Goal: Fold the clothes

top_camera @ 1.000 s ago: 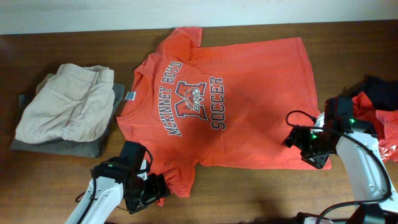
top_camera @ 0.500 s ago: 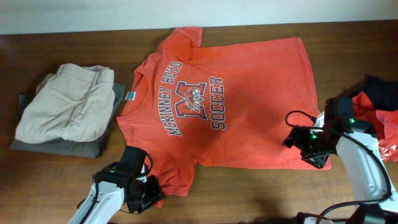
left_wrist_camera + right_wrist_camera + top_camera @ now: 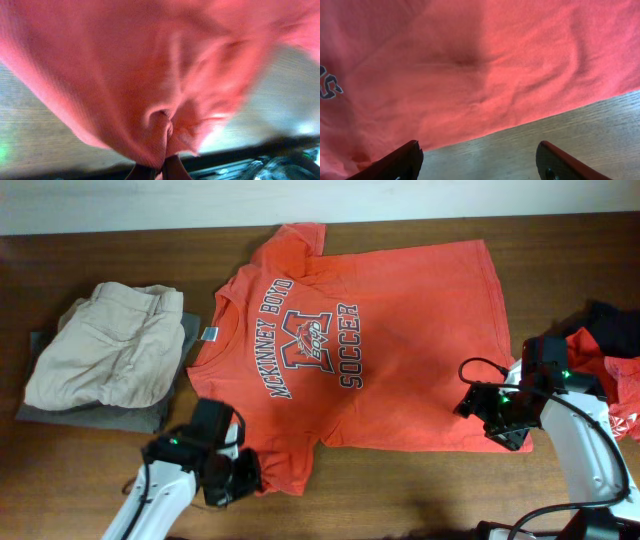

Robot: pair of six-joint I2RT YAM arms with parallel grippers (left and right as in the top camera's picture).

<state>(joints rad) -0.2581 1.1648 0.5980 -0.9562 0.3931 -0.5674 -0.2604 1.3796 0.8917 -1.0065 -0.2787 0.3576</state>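
Observation:
The orange-red T-shirt [image 3: 400, 350] printed "McKinney Boyd Soccer" lies spread flat mid-table, collar to the left. My left gripper [image 3: 248, 476] is shut on its near-left sleeve. In the left wrist view the orange cloth [image 3: 125, 75] bunches into a pinch between the closed fingers of the left gripper [image 3: 161, 171]. At the shirt's near right hem my right gripper [image 3: 492, 416] stands open. In the right wrist view the right gripper [image 3: 479, 161] has its fingers wide apart over bare wood just short of the hem [image 3: 470, 60], holding nothing.
A folded beige pair of trousers [image 3: 110, 350] rests on a grey garment [image 3: 95, 416] at the left. A red shirt [image 3: 622, 390] and a black garment [image 3: 610, 328] are heaped at the right edge. Brown table wood [image 3: 400, 490] shows along the front.
My left gripper has gone from open to shut on the shirt's near-left sleeve, shifting slightly over it. The right arm has not moved.

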